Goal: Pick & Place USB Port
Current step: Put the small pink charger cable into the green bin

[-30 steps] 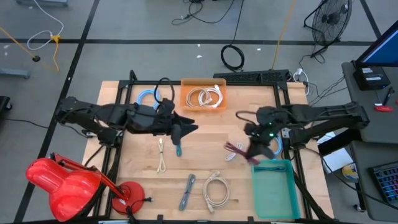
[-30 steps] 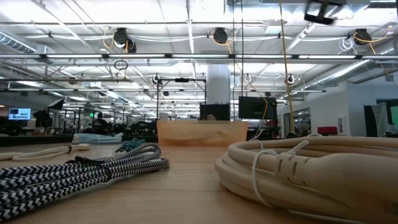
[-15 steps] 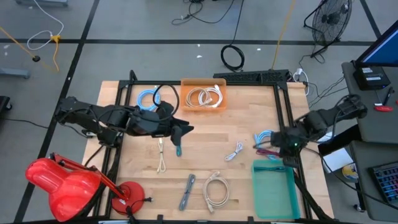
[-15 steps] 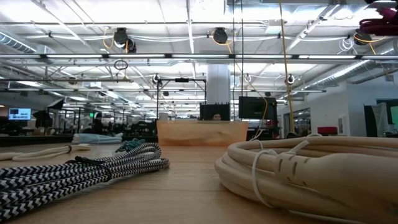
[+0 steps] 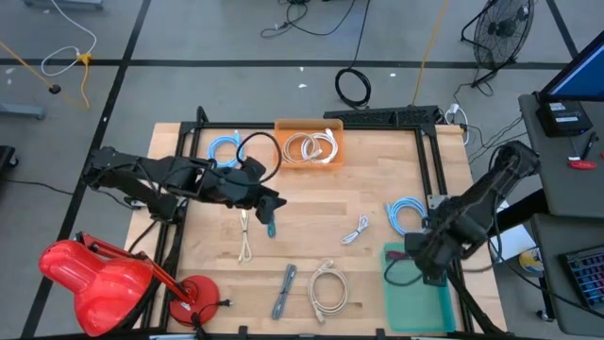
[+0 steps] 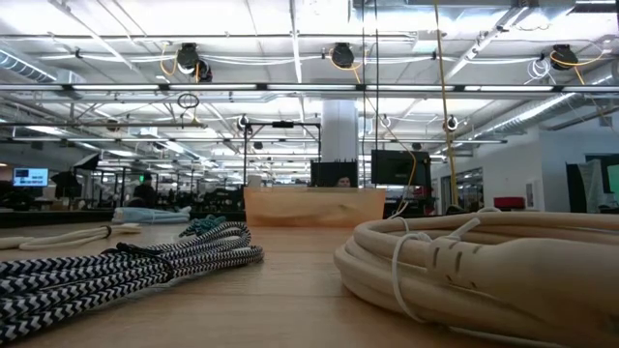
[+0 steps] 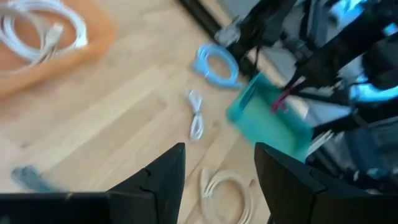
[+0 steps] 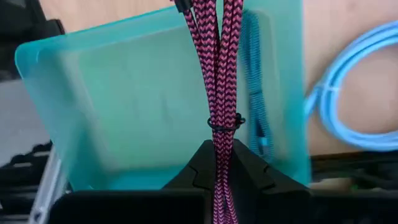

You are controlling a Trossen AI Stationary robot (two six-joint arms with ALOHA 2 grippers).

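pink braided cable (image 8: 219, 68): hangs from right gripper (image 8: 219, 163) above teal tray (image 8: 93, 93) | right gripper: clenched on the cable | left gripper (image 7: 219, 168): fingers spread, empty, over table centre

A bin (image 5: 308, 146) holding coiled cables sits at the surface's (image 5: 311, 222) far edge. An open tray (image 5: 415, 293) lies at the near right. Two cable bundles (image 5: 327, 288) lie near centre, left of the tray.

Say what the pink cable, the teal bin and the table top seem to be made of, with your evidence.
Pink cable: braided fabric sleeve, matte; pink and dark zigzag weave.
Teal bin: probably plastic; smooth, faintly translucent walls.
Table top: pale wood, likely butcher block; light grain, dull finish.
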